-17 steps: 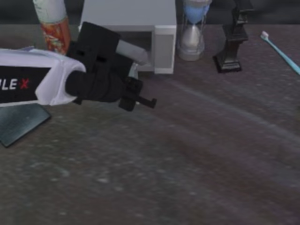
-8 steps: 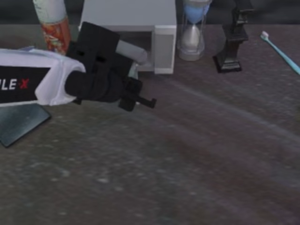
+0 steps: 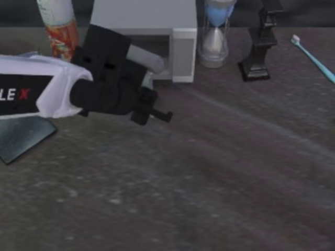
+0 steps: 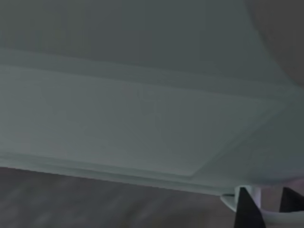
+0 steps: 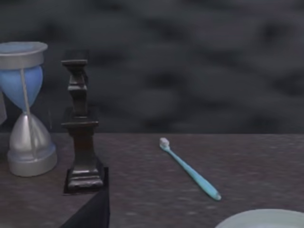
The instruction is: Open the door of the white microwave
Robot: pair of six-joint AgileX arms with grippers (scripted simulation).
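Taking the white microwave (image 3: 152, 23) as the landmark, and going from the top view's left to its right: a dark flat slab (image 3: 23, 137) lies well to its left and nearer the camera, partly under the left arm. A red-and-white canister (image 3: 60, 26) stands just beside its left wall. The left tool (image 3: 157, 111) sits just in front of the microwave, by the swung-out door (image 3: 148, 58), which shows as a grey panel angling out from the cavity. In the left wrist view the 2 dark fingertips (image 4: 247, 213) stand apart with a white bar between them, but I cannot tell whether they pinch it or merely flank it. To the microwave's right stand a blue hourglass (image 3: 215, 34), touching or nearly touching its wall, then a dark statuette (image 3: 260, 44), then a blue toothbrush (image 3: 314, 55) well apart. The right tool is not in view; its wrist camera shows those 3 things and the rim of a white plate (image 5: 266, 219).

The door is likely a stiff, light panel turning on a hinge along its left edge, so it should swing easily but only along an arc; the thin handle bar is the place to hold, and its smooth surface may slip. The microwave itself looks light enough to slide on the tabletop (image 3: 209, 183) under a hard pull.

The arm hides the hinge and most of the door; the left wrist view is filled by a pale panel.
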